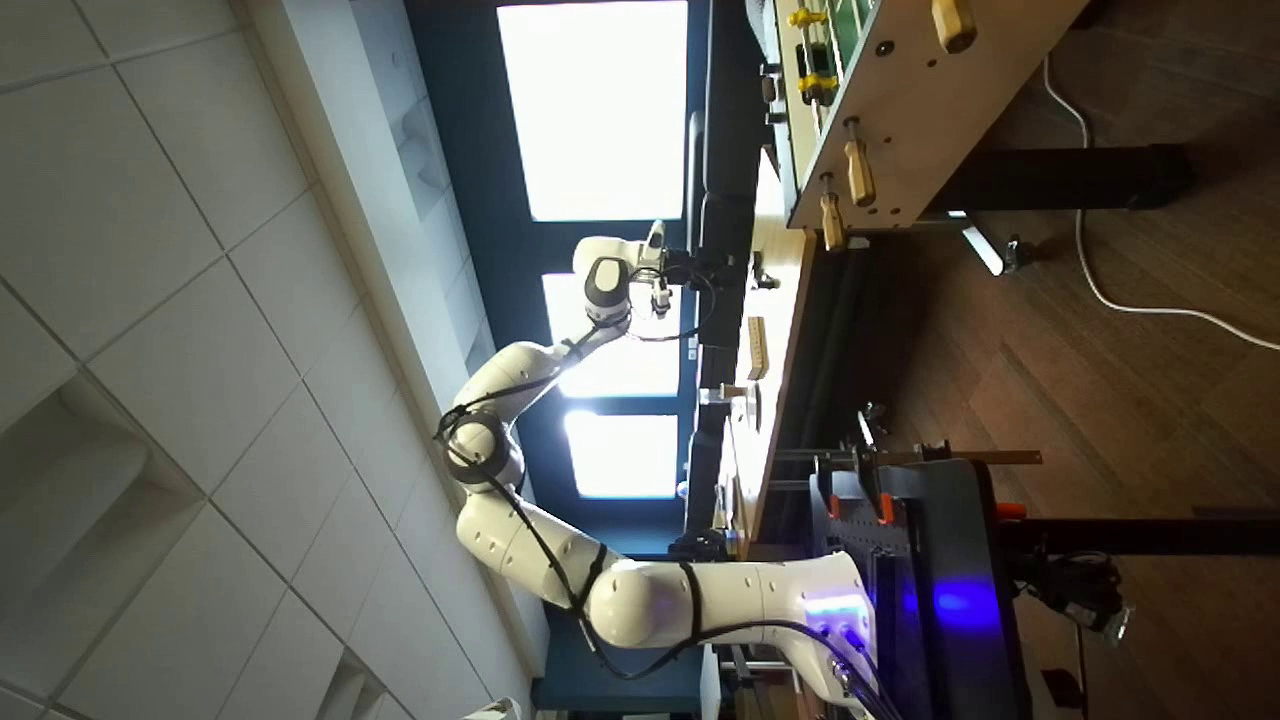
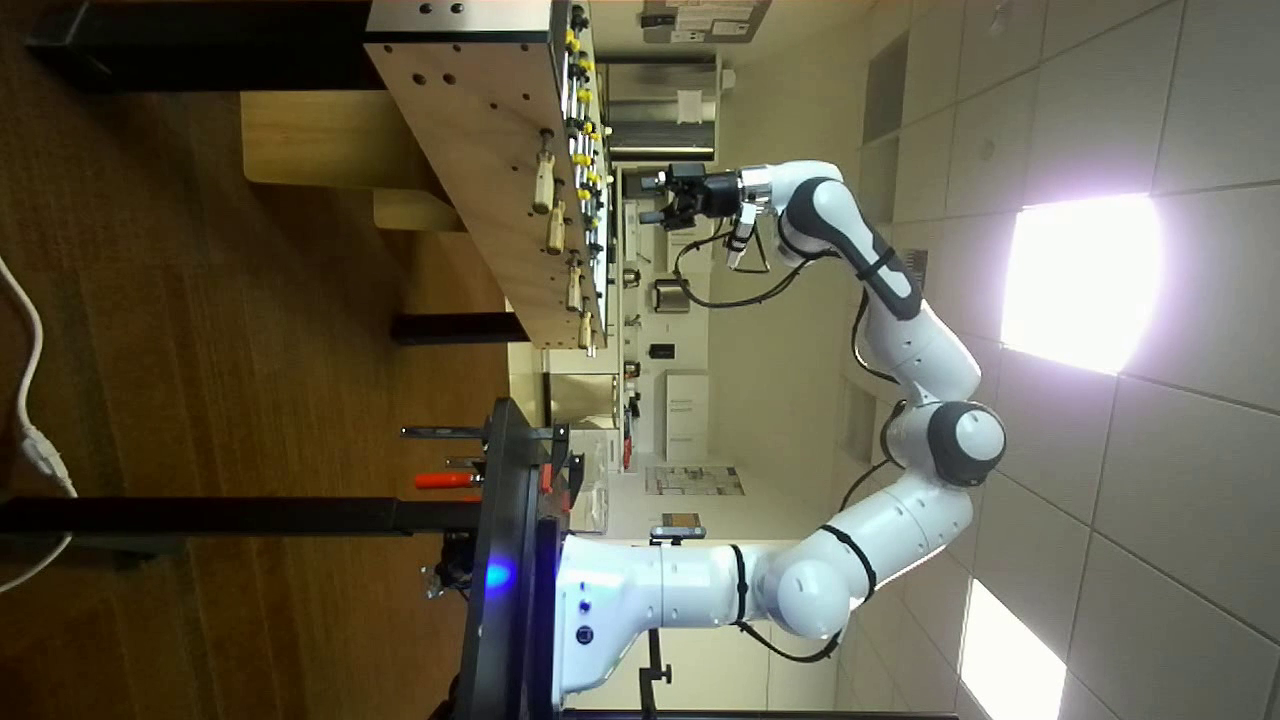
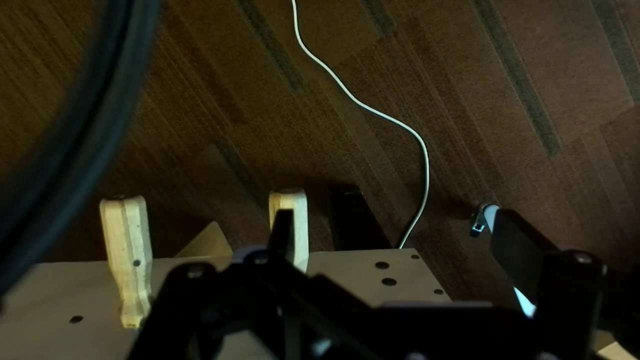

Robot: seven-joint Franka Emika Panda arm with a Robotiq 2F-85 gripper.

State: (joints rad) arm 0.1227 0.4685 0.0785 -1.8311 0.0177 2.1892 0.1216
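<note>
A black cable (image 3: 85, 145) arcs beside the empty, wide-open end effector (image 3: 394, 225), a finger (image 3: 284, 227) masking part of a wooden handle (image 3: 301, 227) jutting lengthwise from the foosball table (image 3: 360, 265).

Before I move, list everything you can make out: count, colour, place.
Foosball table: one, tan, on the floor
Handles: at least four, pale, on its side
Player figures: several, yellow, inside it
Cable: at least one, white, on the floor
Wooden table: one, tan, in an exterior view
Bright panels: three, white, on a wall
Stand: one, black, under the robot arm
Clamps: at least two, black-orange, on it
Robot arm: one, white, on the stand
Fingers: two, dark, open, on the arm
</note>
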